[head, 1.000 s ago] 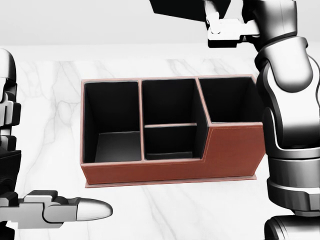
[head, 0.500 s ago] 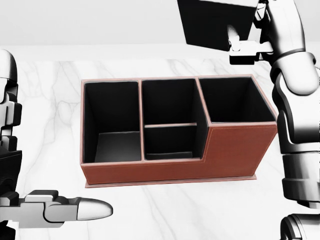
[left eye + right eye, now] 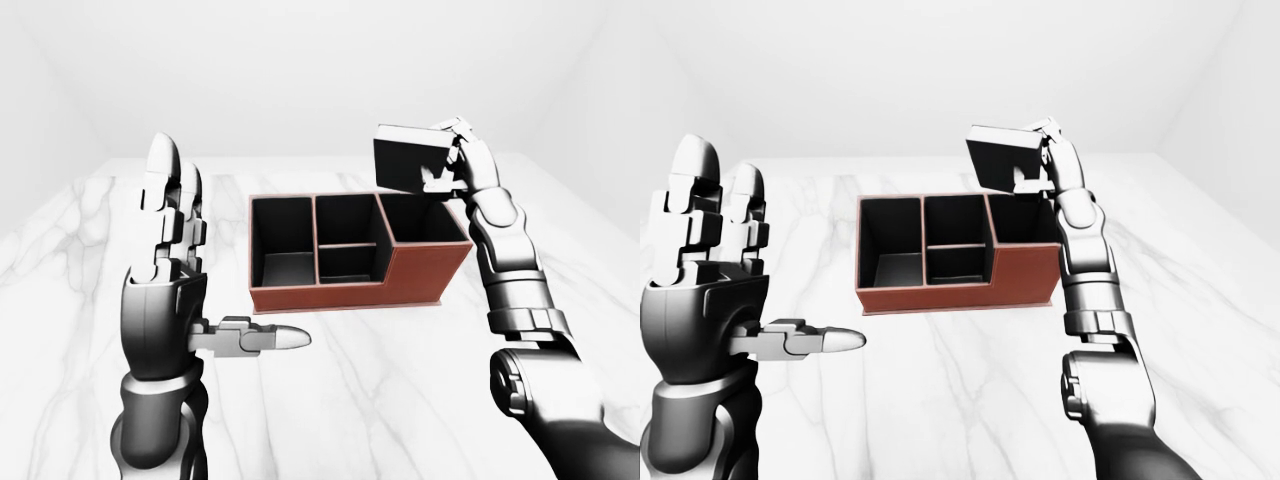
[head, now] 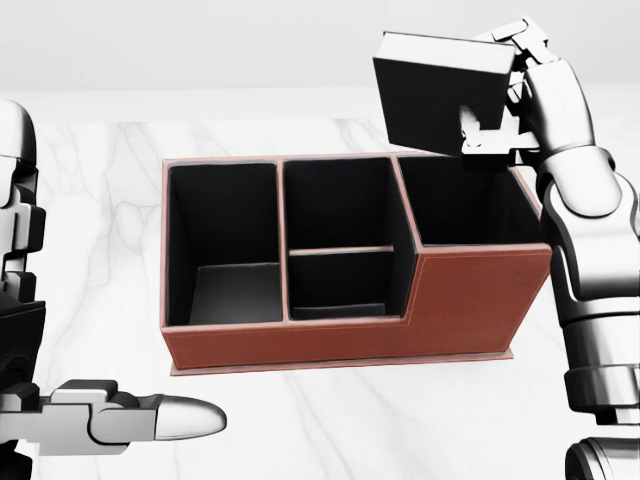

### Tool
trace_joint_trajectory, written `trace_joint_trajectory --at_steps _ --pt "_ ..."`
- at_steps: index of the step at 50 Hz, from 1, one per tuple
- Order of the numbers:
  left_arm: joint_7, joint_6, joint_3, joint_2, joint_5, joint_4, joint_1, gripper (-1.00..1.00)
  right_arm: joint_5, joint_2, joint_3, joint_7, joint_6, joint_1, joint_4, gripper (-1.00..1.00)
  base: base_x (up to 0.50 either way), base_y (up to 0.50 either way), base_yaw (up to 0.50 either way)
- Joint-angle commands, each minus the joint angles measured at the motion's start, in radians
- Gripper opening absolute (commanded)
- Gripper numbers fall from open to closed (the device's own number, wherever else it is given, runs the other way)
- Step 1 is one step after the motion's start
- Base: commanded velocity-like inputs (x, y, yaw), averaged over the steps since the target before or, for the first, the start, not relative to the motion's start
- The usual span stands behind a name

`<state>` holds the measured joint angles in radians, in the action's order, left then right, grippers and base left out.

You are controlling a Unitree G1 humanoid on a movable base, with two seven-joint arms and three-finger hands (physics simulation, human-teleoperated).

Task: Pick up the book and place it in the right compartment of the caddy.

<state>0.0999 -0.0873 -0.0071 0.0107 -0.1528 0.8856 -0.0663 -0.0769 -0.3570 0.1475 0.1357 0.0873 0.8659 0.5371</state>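
A black book (image 4: 432, 92) hangs tilted in the air, with my right hand (image 4: 497, 92) shut on its right edge. It hovers just above the far rim of the right compartment (image 4: 465, 200) of the brown caddy (image 4: 470, 300). The caddy stands on the marble table and all its black-lined compartments look empty. At the left of the left-eye view my left hand (image 3: 215, 265) is raised, fingers straight up and thumb pointing right, open, holding nothing, well apart from the caddy.
The white marble table (image 3: 360, 380) spreads all around the caddy. Plain white walls rise beyond its far edge. My right forearm (image 4: 600, 300) runs down the right side of the head view, beside the caddy's right end.
My right hand has brought the book down and to the right, from the top edge of the head view to just above the right compartment. Left hand and caddy are still.
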Motion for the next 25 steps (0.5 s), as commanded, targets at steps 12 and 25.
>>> trace_joint_trajectory --at_steps 12,25 --pt "-0.007 0.0 -0.002 0.001 0.002 -0.052 -0.003 1.0 0.05 -0.024 0.025 -0.023 0.0 0.025 0.135 -1.0 0.0 0.0 0.0" --pt "-0.006 0.0 -0.002 0.001 0.0 -0.048 0.002 1.0 0.038 -0.037 0.022 -0.036 0.0 0.031 0.258 -1.0 0.0 0.0 0.0"
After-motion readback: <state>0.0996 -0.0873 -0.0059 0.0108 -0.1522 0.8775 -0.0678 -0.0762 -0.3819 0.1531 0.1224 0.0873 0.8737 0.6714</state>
